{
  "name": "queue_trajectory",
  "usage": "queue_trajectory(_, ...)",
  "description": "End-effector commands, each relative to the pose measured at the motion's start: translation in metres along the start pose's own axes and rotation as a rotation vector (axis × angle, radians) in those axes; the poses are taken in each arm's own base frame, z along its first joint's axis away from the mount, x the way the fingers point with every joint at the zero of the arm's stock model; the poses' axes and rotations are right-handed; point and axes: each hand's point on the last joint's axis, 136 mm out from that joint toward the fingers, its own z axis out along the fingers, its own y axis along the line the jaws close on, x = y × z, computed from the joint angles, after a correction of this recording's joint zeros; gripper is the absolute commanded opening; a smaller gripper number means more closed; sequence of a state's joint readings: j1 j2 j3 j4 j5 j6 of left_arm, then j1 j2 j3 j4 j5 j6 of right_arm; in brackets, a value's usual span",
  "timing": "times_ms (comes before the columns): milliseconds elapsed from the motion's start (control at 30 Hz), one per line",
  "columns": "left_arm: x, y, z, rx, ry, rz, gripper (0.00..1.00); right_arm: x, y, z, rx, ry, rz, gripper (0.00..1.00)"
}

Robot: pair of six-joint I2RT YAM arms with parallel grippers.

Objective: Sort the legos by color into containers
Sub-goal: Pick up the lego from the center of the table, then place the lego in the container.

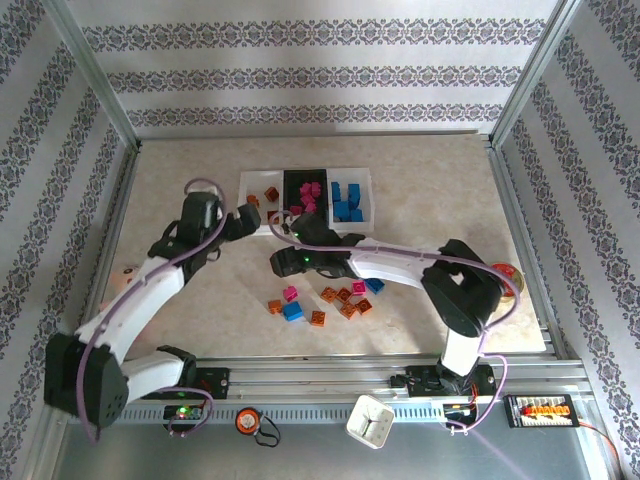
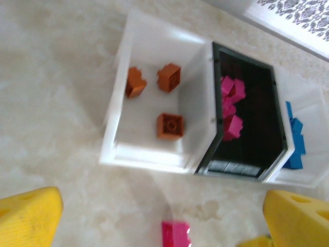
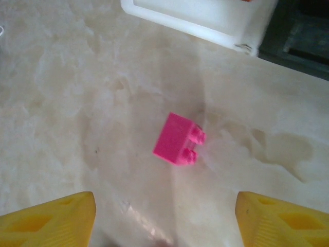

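Observation:
The three joined containers [image 1: 243, 190] stand mid-table. The left white bin [image 2: 118, 121] holds three orange-brown bricks [image 2: 170, 125]. The black bin [image 2: 253, 154] holds magenta ones [image 2: 231, 126], and the right white bin [image 1: 365, 190] holds blue ones [image 1: 348, 200]. A single magenta brick [image 3: 179, 139] lies on its side on the table in front of the bins. My left gripper [image 2: 164, 226] hovers open by the front-left corner of the bins and my right gripper [image 3: 164, 216] hovers open over it, with nothing held. More loose legos [image 1: 340, 300] in orange-brown, magenta and blue lie nearer the arms.
A white cup [image 1: 369, 420] and a small orange roll [image 1: 247, 421] sit on the near rail. A tape roll [image 1: 508, 272] lies at the table's right edge. The two wrists crowd together just in front of the bins.

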State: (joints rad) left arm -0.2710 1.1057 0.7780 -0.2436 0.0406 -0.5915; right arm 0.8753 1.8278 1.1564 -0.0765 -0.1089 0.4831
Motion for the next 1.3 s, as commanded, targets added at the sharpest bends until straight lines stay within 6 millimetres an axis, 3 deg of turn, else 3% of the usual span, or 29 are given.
queue_trajectory(0,0.014,0.015,-0.009,-0.008,-0.018,-0.084,1.0,-0.012,-0.002,0.017,0.046,-0.022,0.042,0.7)
queue_trajectory(233,0.045,0.031,-0.024,0.003,0.017,-0.125,1.0,-0.006,-0.011,0.05,0.087,0.037,0.052,0.62)
queue_trajectory(433,0.059,0.035,-0.031,0.025,0.029,-0.143,1.0,0.0,-0.012,0.057,0.089,0.063,0.047,0.39)
queue_trajectory(600,0.067,0.026,-0.028,0.082,0.063,-0.126,1.0,-0.009,-0.005,0.038,0.039,0.022,0.009,0.26)
queue_trajectory(800,0.07,0.023,-0.028,0.114,0.063,-0.122,1.0,-0.042,0.001,-0.021,-0.014,-0.097,-0.017,0.2)
queue_trajectory(900,0.074,0.021,-0.026,0.129,0.08,-0.115,1.0,-0.065,-0.014,-0.048,0.014,-0.156,0.0,0.19)
queue_trajectory(1000,0.079,0.016,-0.022,0.159,0.108,-0.106,1.0,-0.085,-0.046,-0.057,0.089,-0.17,0.055,0.19)
queue_trajectory(1133,0.084,0.014,-0.02,0.177,0.13,-0.106,1.0,-0.106,-0.084,-0.049,0.187,-0.15,0.107,0.2)
queue_trajectory(1267,0.088,0.01,-0.019,0.202,0.148,-0.097,1.0,-0.124,-0.102,-0.032,0.251,-0.136,0.107,0.21)
